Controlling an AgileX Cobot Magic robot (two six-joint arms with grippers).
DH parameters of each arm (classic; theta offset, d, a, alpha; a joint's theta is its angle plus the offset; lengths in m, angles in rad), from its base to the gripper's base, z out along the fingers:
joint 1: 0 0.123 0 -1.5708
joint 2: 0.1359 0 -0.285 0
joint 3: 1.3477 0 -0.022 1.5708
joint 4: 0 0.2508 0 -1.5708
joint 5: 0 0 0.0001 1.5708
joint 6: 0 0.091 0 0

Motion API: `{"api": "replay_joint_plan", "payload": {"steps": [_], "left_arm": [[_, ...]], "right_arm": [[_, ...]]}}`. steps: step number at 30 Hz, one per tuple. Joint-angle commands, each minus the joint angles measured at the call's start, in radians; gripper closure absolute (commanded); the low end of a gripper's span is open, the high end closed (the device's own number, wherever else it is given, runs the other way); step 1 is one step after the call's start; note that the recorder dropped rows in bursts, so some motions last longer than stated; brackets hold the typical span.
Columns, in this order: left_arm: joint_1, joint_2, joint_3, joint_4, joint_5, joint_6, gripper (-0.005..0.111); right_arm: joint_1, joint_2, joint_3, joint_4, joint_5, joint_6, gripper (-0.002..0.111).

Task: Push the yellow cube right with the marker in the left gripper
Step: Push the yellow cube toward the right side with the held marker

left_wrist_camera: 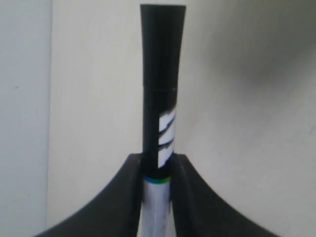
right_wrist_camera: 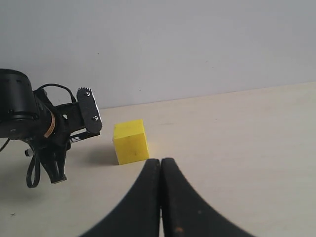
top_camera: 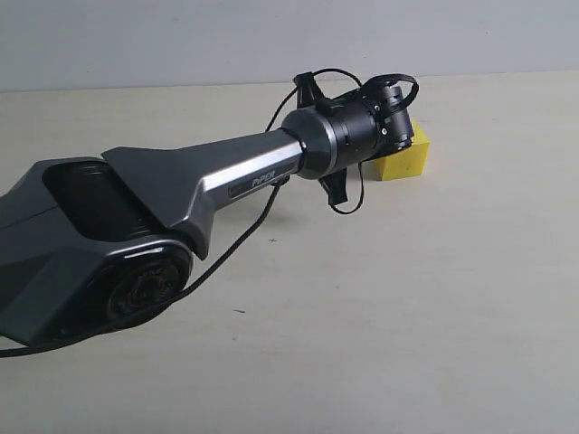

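Beige table; "PiPER" arm, left gripper

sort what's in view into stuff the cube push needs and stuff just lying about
In the job:
marker
left hand, clamped on the marker
yellow cube

Just there:
right hand, shut and empty
table
wall behind
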Motion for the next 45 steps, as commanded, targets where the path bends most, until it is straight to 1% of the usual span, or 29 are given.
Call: {"api": "replay_joint_plan", "payload": {"steps": [1,6,8,14,17,20,24,28,32,38,42,45], "left_arm": [[-0.004,-0.007,-0.008,-0.042,-0.063,-0.002,0.107],[-0.013,-0.007,-0.008,-0.086,-0.191,-0.012,0.107],[-0.013,-0.007,-0.008,-0.090,-0.182,-0.012,0.107],[-0.001,-0.007,-0.008,-0.003,-0.076,-0.012,0.107],[0.000,-0.007,-0.008,-0.001,-0.066,0.015,0.107],[0.000,-0.007,-0.008,-0.001,-0.082,0.022,0.107],[-0.009,-0.007,-0.008,-0.058,-0.107,0.084,0.107],[-0.011,0.006,-0.013,-0.045,-0.116,0.084,0.107],[-0.007,0.006,-0.013,-0.049,-0.165,0.075,0.107],[-0.001,0.006,-0.013,-0.057,-0.160,0.075,0.107],[-0.001,0.006,-0.026,-0.106,-0.221,0.024,0.107],[-0.001,0.006,-0.030,-0.121,-0.213,0.044,0.107]], "right_arm": [[-0.003,-0.006,0.004,-0.003,-0.001,-0.004,0.108],[-0.003,-0.006,0.004,-0.003,-0.001,-0.004,0.108],[-0.003,-0.006,0.004,-0.003,-0.001,-0.004,0.108],[-0.003,-0.006,0.004,-0.003,-0.001,-0.004,0.108],[-0.003,-0.006,0.004,-0.003,-0.001,-0.004,0.108],[-0.003,-0.006,0.004,-0.003,-0.001,-0.004,0.108],[-0.003,-0.006,0.004,-0.003,-0.001,-0.004,0.108],[-0.003,-0.006,0.004,-0.003,-0.001,-0.004,0.108],[-0.003,-0.006,0.004,-0.003,-0.001,-0.004,0.108],[-0.003,-0.006,0.004,-0.003,-0.001,-0.004,0.108],[-0.003,-0.006,0.004,-0.003,-0.001,-0.004,0.108],[-0.003,-0.006,0.004,-0.003,-0.001,-0.004,0.108]]}}
